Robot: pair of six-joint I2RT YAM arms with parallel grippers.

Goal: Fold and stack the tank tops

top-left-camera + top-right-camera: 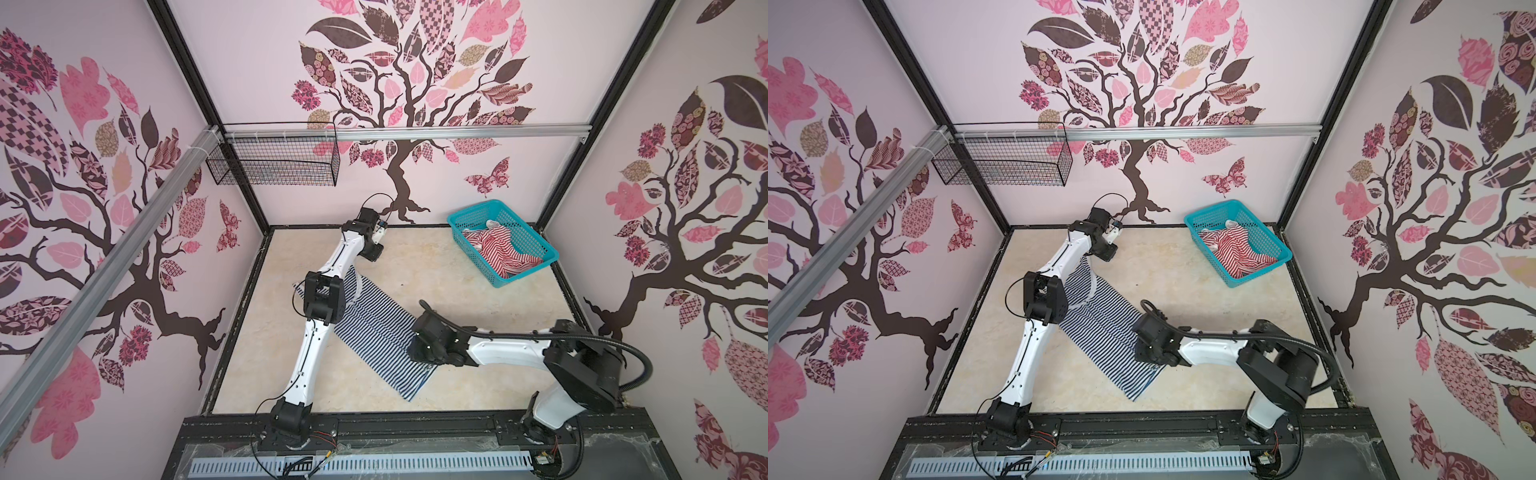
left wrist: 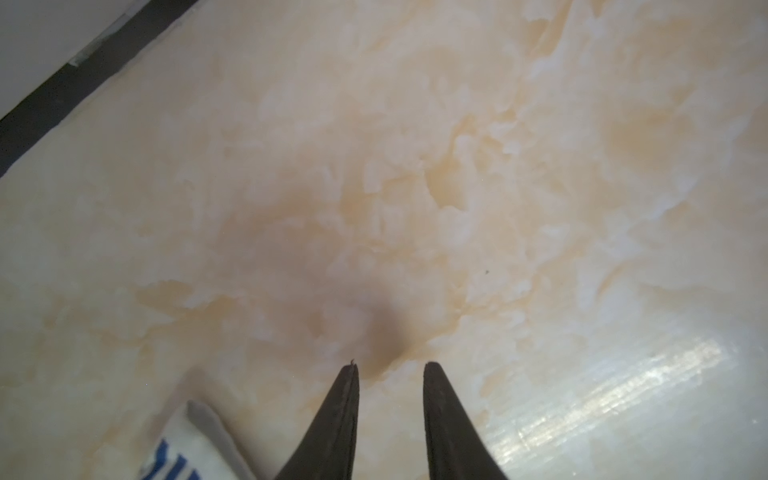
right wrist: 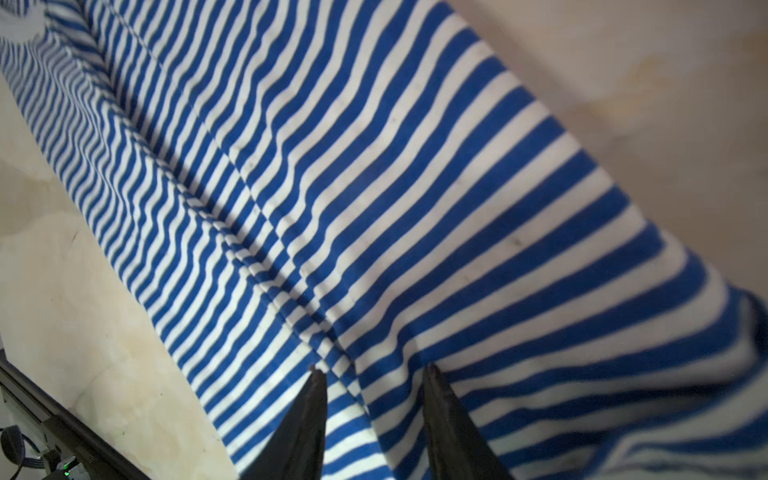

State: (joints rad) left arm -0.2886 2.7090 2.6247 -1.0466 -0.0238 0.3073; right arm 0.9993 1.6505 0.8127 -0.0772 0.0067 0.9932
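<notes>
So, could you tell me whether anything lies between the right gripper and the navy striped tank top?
Nothing visible does. In the right wrist view the right gripper hangs directly over the navy striped tank top, jaws apart, right at its cloth.

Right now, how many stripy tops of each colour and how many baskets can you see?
Blue-and-white striped top: 1
Red-and-white striped top: 1
Teal basket: 1
Black wire basket: 1
Total: 4

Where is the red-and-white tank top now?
In both top views the red-and-white tank top lies crumpled inside the teal basket at the far right corner of the table, apart from the navy-striped top spread across its middle.
</notes>
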